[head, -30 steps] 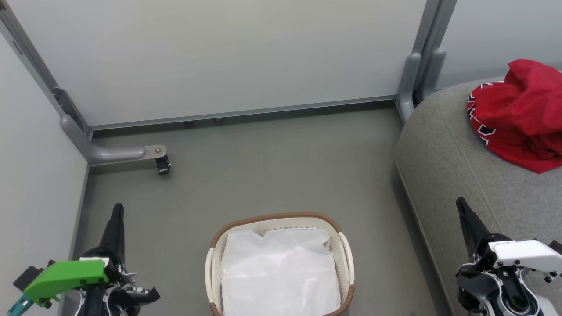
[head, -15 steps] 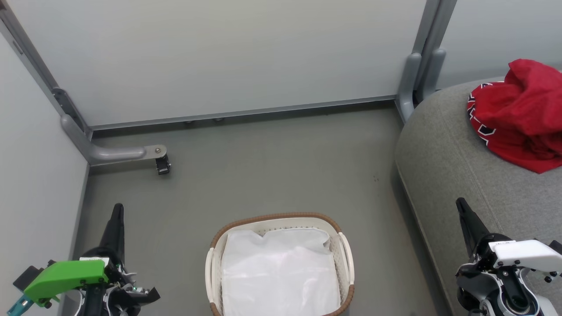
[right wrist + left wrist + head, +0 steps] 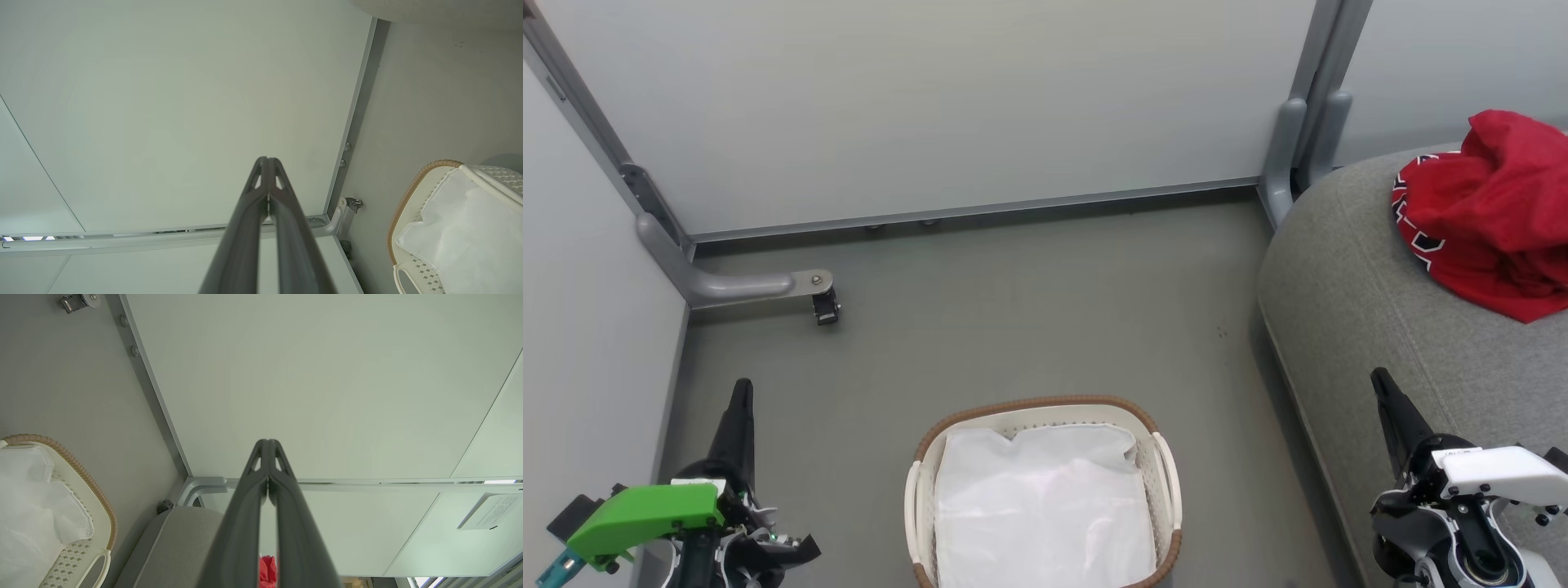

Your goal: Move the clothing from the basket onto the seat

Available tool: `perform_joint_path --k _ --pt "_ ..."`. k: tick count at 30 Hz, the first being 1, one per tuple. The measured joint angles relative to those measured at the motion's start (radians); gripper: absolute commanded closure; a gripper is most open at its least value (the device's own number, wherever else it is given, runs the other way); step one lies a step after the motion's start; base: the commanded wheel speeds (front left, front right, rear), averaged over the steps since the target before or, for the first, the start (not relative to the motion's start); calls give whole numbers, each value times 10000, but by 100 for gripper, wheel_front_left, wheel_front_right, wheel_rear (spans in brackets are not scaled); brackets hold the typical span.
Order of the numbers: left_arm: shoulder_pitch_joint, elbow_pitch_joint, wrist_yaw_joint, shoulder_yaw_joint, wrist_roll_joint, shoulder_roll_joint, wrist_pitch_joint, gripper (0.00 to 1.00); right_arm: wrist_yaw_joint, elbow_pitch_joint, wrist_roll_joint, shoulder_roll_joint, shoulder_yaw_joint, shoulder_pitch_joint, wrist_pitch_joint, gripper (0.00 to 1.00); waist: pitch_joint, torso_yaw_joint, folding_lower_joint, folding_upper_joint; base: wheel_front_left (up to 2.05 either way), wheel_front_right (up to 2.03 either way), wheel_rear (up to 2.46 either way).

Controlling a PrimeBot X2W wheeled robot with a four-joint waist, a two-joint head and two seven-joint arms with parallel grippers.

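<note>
The red clothing point(image 3: 1490, 216) lies crumpled on the grey seat point(image 3: 1372, 302) at the right, its white-black trim showing on the left side; a red sliver of the clothing point(image 3: 267, 571) shows between my left fingers. The cream basket point(image 3: 1164, 457) with a brown rim stands on the floor at bottom centre, holding a plain white sheet point(image 3: 1041, 506). My left gripper point(image 3: 742, 388) is shut and empty, low at the left of the basket. My right gripper point(image 3: 1379, 377) is shut and empty, over the seat's left side. Both point forward, with tips pressed together in the wrist views point(image 3: 267, 443) point(image 3: 267, 160).
Pale partition walls close the far side and the left, on grey metal frames. A caster foot point(image 3: 825, 306) sticks out onto the grey floor at the left. The basket point(image 3: 88, 486) point(image 3: 412, 192) shows at the edge of each wrist view.
</note>
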Motion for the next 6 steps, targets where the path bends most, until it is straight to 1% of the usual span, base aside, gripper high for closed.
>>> perform_joint_path --k 6 --pt "0 0 -2 2 0 0 0 100 0 0 0 0 -2 0 0 100 0 0 0 0 0 0 0"
